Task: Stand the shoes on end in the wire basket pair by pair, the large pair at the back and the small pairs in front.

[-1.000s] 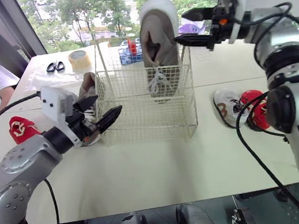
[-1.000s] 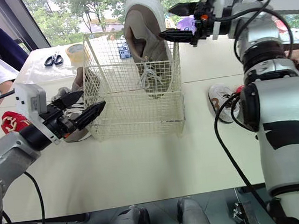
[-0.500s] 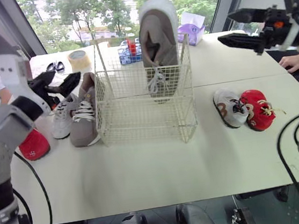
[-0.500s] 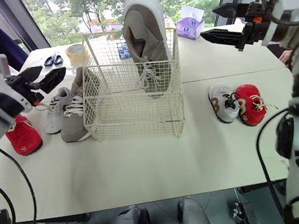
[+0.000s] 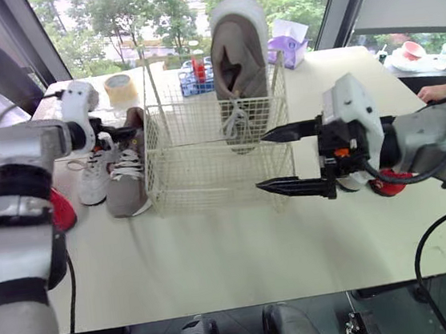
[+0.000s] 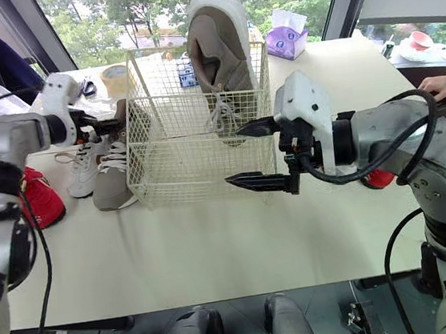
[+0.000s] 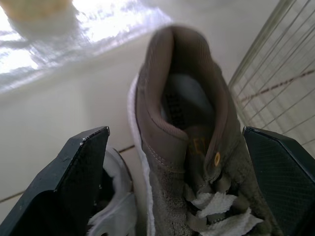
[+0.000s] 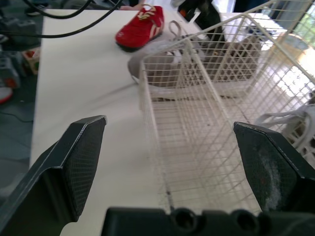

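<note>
Large taupe shoe, upright in wire basket, heel up.
Left gripper spread astride second taupe shoe; right gripper spread.

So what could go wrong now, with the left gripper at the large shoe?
The open left gripper straddles the heel of the grey shoe; one finger sits right by the small white shoe and may snag it. The open right gripper hangs near the wire basket; a nudge might topple the upright shoe inside.

Left pincer spread wide, aimed rightward; right pincer gaping, vertically stacked, aimed leftward.
</note>
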Robot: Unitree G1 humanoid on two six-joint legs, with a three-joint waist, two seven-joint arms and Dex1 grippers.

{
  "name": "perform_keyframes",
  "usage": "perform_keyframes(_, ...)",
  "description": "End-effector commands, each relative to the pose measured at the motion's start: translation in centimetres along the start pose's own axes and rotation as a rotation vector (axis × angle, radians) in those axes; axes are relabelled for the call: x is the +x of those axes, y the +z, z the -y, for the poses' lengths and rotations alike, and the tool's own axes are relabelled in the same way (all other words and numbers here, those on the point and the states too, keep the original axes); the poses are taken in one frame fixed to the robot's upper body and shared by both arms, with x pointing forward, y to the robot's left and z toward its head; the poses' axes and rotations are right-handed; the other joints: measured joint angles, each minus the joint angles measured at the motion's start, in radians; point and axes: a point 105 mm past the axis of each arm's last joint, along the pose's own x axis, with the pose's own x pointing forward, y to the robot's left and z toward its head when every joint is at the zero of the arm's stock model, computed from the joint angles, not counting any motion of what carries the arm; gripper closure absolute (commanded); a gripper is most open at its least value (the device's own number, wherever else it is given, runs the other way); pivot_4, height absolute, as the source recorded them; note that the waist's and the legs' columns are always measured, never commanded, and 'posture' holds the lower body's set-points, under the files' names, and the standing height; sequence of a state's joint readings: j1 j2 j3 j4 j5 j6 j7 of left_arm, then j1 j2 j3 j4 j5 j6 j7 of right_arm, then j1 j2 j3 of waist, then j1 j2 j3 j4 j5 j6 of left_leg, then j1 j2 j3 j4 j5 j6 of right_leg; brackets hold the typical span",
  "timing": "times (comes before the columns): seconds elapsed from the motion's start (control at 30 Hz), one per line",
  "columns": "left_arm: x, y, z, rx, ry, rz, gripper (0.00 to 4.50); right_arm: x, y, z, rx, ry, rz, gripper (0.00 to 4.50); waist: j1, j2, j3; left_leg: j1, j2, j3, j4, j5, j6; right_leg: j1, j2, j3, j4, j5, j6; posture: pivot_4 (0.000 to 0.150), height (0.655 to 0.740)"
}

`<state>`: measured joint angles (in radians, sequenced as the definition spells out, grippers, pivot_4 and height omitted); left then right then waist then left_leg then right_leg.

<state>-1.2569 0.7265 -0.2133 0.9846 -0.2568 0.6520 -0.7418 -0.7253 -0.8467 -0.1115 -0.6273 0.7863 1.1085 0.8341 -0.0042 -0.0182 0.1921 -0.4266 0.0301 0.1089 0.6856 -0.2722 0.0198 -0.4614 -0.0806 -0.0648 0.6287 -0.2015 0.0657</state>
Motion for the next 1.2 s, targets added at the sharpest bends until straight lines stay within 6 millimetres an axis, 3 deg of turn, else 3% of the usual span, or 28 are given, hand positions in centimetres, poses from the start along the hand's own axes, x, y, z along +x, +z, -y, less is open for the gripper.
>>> perform_keyframes(0.03, 0.4, 0.5, -0.5, 0.048, 0.045, -0.012, 0.00, 0.2, 0.5, -0.3, -0.051, -0.037, -0.012, 0.05, 0.000, -0.001, 0.000, 0.000, 0.000, 0.001, 0.000, 0.000, 0.000, 0.000, 0.000, 0.000, 0.000, 0.000, 0.000, 0.150, 0.7400)
perform_keyframes(0.13, 1.7, -0.9, 0.0, 0.056, 0.056, -0.061, 0.00, 0.6, 1.0, -0.7, -0.056, -0.039, 0.010, 0.05, 0.000, -0.001, 0.000, 0.000, 0.000, 0.000, 0.000, -0.001, 0.001, 0.000, 0.000, 0.000, 0.000, 0.000, 0.000, 0.150, 0.7400)
perform_keyframes(0.2, 2.3, -1.4, 0.2, 0.062, 0.061, -0.070, 0.56, 0.8, 1.3, -0.8, -0.061, -0.044, 0.021, 0.00, 0.004, -0.001, -0.001, 0.001, 0.000, -0.001, 0.000, -0.001, 0.001, 0.001, 0.000, 0.000, 0.000, 0.000, 0.000, 0.150, 0.7400)
perform_keyframes(0.27, 2.5, -1.4, 0.4, 0.060, 0.060, -0.062, 1.30, 0.8, 1.4, -0.7, -0.062, -0.059, 0.023, 0.00, 0.011, -0.001, -0.001, 0.001, 0.001, -0.002, 0.000, -0.001, 0.001, 0.001, -0.001, 0.000, 0.001, 0.000, 0.000, 0.150, 0.7400)
perform_keyframes(0.37, 2.7, -1.1, 0.5, 0.065, 0.068, -0.047, 2.88, 0.7, 1.3, -0.5, -0.059, -0.081, 0.016, 0.00, 0.015, -0.002, -0.001, 0.002, 0.002, -0.003, 0.002, -0.001, 0.001, 0.002, -0.001, 0.000, 0.001, 0.000, 0.000, 0.150, 0.7400)
perform_keyframes(0.47, 2.6, -0.6, 0.5, 0.056, 0.064, -0.024, 4.02, 0.7, 1.1, -0.3, -0.056, -0.088, 0.011, 0.00, 0.015, -0.002, -0.001, 0.001, 0.002, -0.003, 0.002, -0.001, 0.001, 0.002, -0.001, 0.000, 0.001, 0.000, 0.000, 0.150, 0.7400)
perform_keyframes(0.5, 2.5, -0.3, 0.5, 0.052, 0.064, -0.012, 4.19, 0.7, 1.1, -0.3, -0.055, -0.089, 0.012, 0.00, 0.015, -0.002, -0.001, 0.001, 0.002, -0.003, 0.002, -0.001, 0.001, 0.002, -0.001, 0.000, 0.002, 0.000, 0.000, 0.150, 0.7400)
perform_keyframes(0.6, 1.2, 2.2, -0.2, -0.029, 0.077, 0.097, 4.23, 0.5, 1.0, 0.0, -0.055, -0.097, 0.009, 0.00, 0.015, -0.002, -0.001, 0.001, 0.002, -0.003, 0.002, -0.001, 0.001, 0.001, 0.000, 0.000, 0.002, 0.000, 0.000, 0.150, 0.7400)
perform_keyframes(0.73, -2.2, 6.3, -2.3, -0.165, 0.128, 0.265, 4.23, 0.0, 0.8, 0.6, -0.047, -0.120, 0.004, 0.00, 0.011, -0.008, 0.002, -0.001, 0.002, -0.003, 0.002, -0.001, 0.001, -0.001, 0.000, 0.000, 0.002, 0.000, 0.000, 0.150, 0.7400)
perform_keyframes(0.9, -8.9, 12.4, -5.1, -0.137, 0.266, 0.501, 4.23, -1.3, 2.1, 1.8, 0.010, -0.152, 0.102, 0.00, 0.006, -0.009, 0.003, -0.002, 0.002, -0.003, 0.002, -0.002, 0.003, -0.001, 0.000, -0.001, 0.001, 0.000, 0.001, 0.150, 0.7400)
perform_keyframes(1.03, -12.4, 17.6, -4.0, 0.015, 0.340, 0.760, 4.23, -1.7, 2.8, 3.1, 0.034, -0.183, 0.146, 0.00, 0.019, -0.009, 0.002, -0.002, 0.002, -0.002, 0.001, -0.002, 0.003, 0.000, -0.002, -0.001, 0.001, 0.000, 0.001, 0.150, 0.7400)
perform_keyframes(1.2, -14.5, 22.4, 1.7, 0.190, 0.261, 1.120, 4.23, -1.3, 2.6, 3.8, 0.038, -0.194, 0.146, 0.00, 0.039, -0.010, 0.002, -0.003, 0.002, -0.002, 0.007, -0.003, 0.005, 0.002, -0.002, -0.002, 0.000, 0.000, 0.001, 0.150, 0.7400)
